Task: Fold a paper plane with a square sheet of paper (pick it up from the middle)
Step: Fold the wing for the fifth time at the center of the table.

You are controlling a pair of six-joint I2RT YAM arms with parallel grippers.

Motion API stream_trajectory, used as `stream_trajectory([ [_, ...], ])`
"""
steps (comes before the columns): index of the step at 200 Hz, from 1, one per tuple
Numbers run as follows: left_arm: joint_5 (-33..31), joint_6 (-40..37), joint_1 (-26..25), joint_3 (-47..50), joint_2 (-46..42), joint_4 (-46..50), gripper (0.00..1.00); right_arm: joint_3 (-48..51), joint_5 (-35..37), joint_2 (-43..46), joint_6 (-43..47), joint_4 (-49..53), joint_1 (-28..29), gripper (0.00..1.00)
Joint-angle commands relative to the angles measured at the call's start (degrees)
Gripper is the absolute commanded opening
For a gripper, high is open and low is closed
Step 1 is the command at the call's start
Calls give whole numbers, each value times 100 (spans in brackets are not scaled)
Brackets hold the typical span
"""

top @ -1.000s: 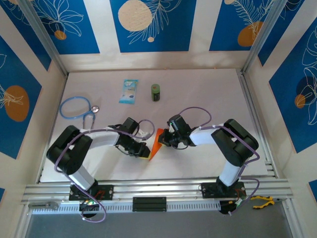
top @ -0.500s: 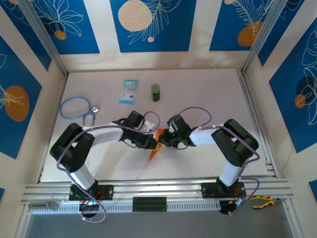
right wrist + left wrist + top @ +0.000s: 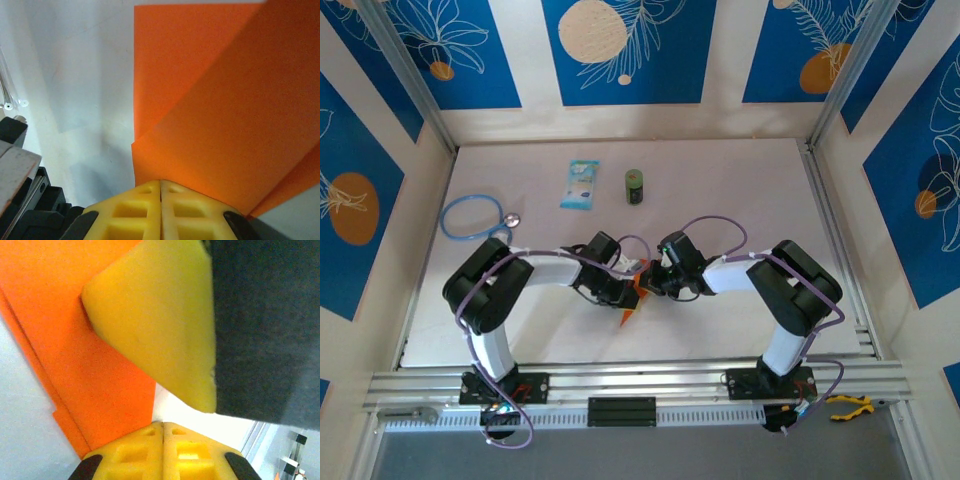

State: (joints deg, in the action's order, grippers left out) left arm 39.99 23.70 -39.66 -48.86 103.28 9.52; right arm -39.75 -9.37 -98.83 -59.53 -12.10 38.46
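The square sheet of paper is bright orange, folded into layers with a point toward the near edge, and lies mid-table between the two grippers. My right gripper is shut at its upper end; in the right wrist view the layered paper spreads out from the closed tips. My left gripper comes in from the left, tip to tip with the right one. Its jaws are pressed together at the paper's edge, with nothing seen between them. The right gripper's yellow finger looms just ahead.
A blue stethoscope lies at the left. A light-blue packet and a small green can sit toward the back. Metal rails border the table's right side. Yellow-handled pliers rest on the frame at the front right.
My left gripper swung right to the paper and shut. Less of the orange paper shows from above. The right arm has stayed where it was.
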Motion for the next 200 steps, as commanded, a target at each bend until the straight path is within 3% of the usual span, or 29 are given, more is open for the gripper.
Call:
stream_trajectory([
  [1,-247,-197,-38,276,-90,609,0,170,453,-107,-17,786,13,7],
  [124,-480,-522,-42,535,-741,1516,6,115,478,-146,1,866,17,7],
  [200,-864,-315,-39,763,-1474,1659,0,73,458,-177,2,833,17,7],
])
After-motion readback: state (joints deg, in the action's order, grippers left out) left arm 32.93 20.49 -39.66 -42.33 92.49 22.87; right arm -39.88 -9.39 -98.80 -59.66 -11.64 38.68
